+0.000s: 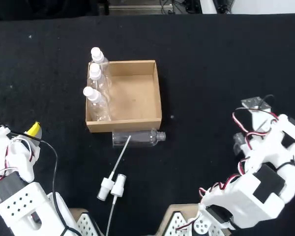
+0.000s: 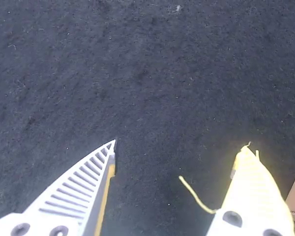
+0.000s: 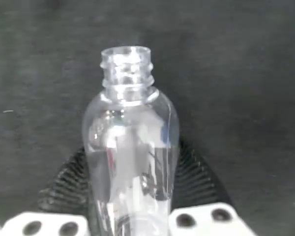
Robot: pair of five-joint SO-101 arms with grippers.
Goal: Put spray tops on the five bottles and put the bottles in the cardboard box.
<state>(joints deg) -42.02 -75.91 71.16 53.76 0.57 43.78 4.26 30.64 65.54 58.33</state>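
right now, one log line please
cardboard box: three topped bottles | table: lying bottle, two spray tops | right gripper: shut on topless bottle | left gripper: open

A black, fuzzy cloth [image 1: 226,64] spreads across the table, flecked with pale lint; along the top edge of the frame, tangled cables [image 1: 187,5] sit at centre; a white surface [image 1: 265,6] lies upper right; the upper left is dark.

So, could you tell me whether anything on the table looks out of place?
An uncapped bottle lies on its side just outside the cardboard box, not in it. Two spray tops lie loose nearby, one's tube reaching that bottle.
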